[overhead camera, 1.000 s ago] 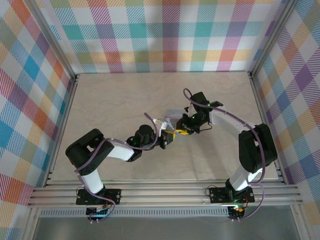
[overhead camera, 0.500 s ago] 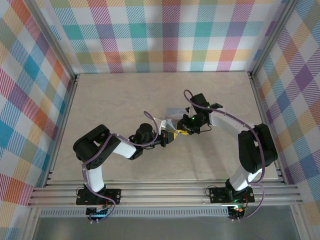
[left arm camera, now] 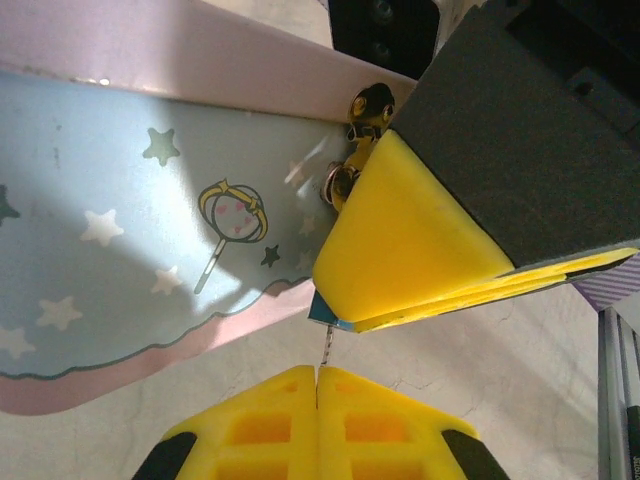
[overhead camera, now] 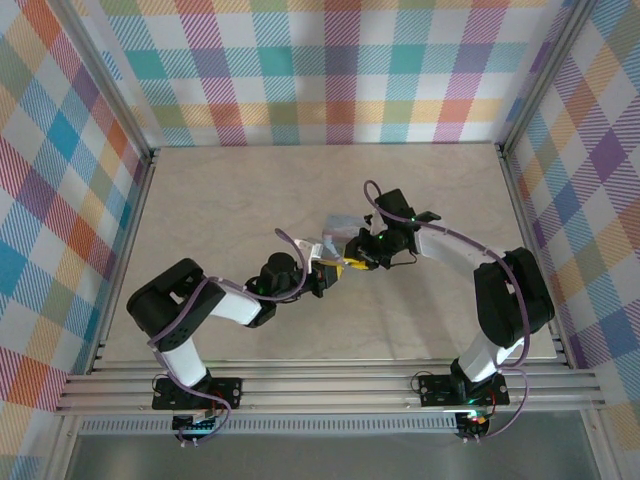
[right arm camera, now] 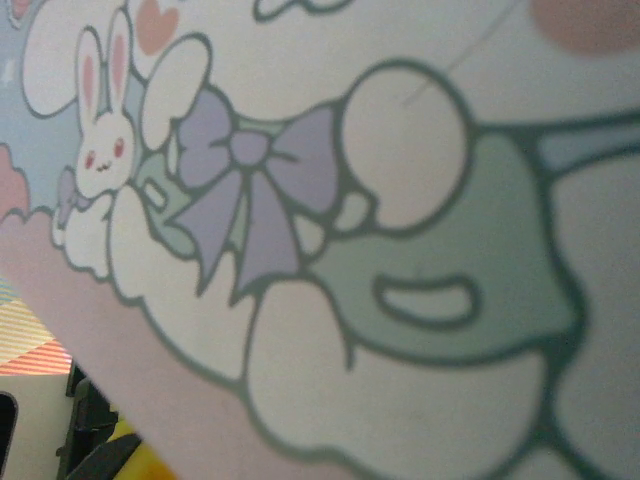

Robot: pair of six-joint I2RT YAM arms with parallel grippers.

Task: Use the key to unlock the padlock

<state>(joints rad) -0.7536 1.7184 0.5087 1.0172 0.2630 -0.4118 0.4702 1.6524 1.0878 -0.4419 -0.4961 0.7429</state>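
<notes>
Left jaws closed; padlock (left arm camera: pixel 325 312) just ahead, pinched in right jaws.

1. Walls (overhead camera: pixel 330 70): pastel multicolour plaid.
2. Table (overhead camera: pixel 220 200): beige, marbled.
3. Tin (left arm camera: pixel 120 230): pale blue with stars, pink border; white cartoon rabbit, lilac bow.
4. Fingers (left arm camera: pixel 270 425): yellow.
5. Padlock (left arm camera: pixel 328 316): teal.
6. Cables (overhead camera: pixel 368 190): purple.

The beige marbled counter (overhead camera: pixel 220 200) is enclosed by multicoloured plaid walls (overhead camera: pixel 330 60). The left end effector (overhead camera: pixel 335 272) and right end effector (overhead camera: pixel 357 254), both yellow-tipped, meet tip to tip near the counter centre. A pastel rectangular tin (overhead camera: pixel 343 221) lies just beyond them.
</notes>
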